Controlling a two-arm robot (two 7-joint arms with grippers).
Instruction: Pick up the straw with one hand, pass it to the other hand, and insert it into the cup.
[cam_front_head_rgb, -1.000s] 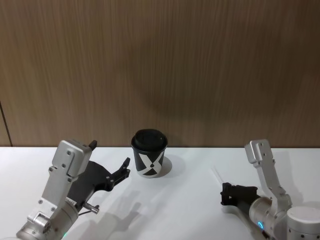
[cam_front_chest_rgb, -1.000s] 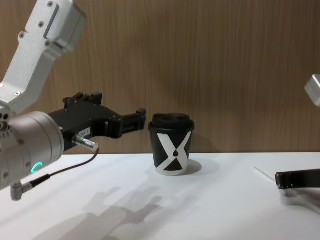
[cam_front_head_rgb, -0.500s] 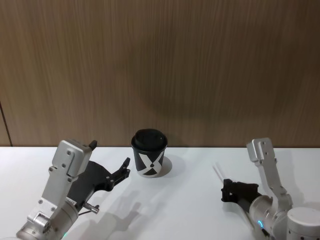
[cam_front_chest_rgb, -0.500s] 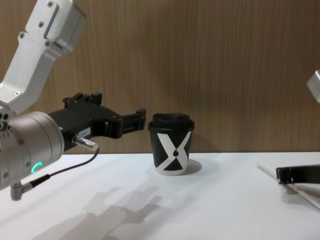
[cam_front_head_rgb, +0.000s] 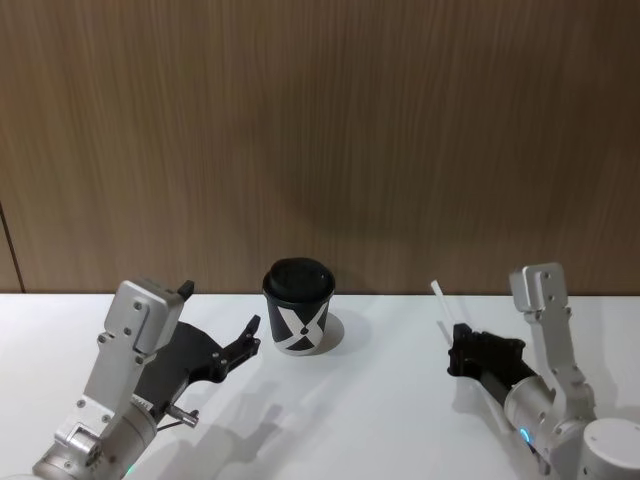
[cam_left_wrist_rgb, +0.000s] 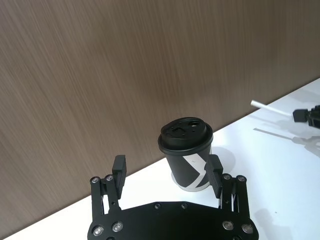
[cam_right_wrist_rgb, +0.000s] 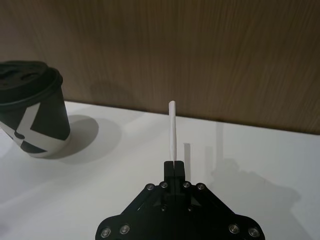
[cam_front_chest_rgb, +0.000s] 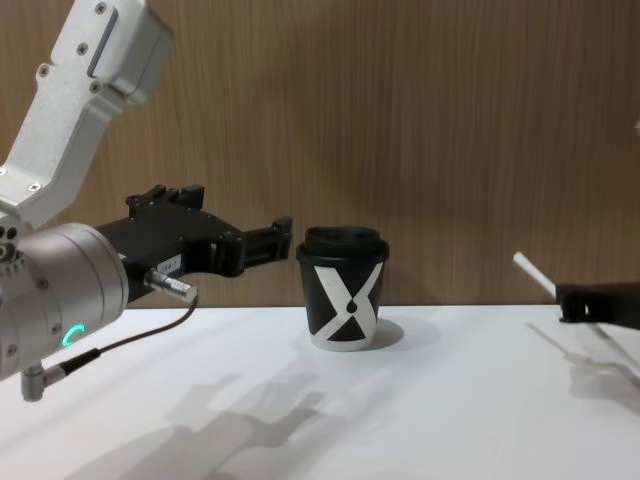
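Found the right gripper (cam_front_head_rgb: 458, 350) held off the white worktop (cam_front_head_rgb: 380, 420) on the right side, with jaws clamped shut on the straw (cam_front_head_rgb: 440, 302) and a free length projecting beyond them, angled upward and roughly towards the cup (cam_front_head_rgb: 298, 308). Noted the cup upright with its lid on, at the back of the worktop, well apart from the straw. Recorded the left gripper (cam_front_head_rgb: 220, 306) poised just to the left of the cup and above the worktop, with jaws spread wide and empty, pointing towards the cup. Judged the pick-up complete and the hand-over to be the step in hand. Advised carrying the projecting end across into the gap between the open left jaws, passing in front of the cup and not over it, to avoid knocking it. Advised closing the left jaws on the free length, some way from the right jaws, and releasing on the right only once that grip looked firm. Considered so thin a straw likely to pivot or slip under a light pinch. Recommended leaving enough of one end free to reach the lid opening.
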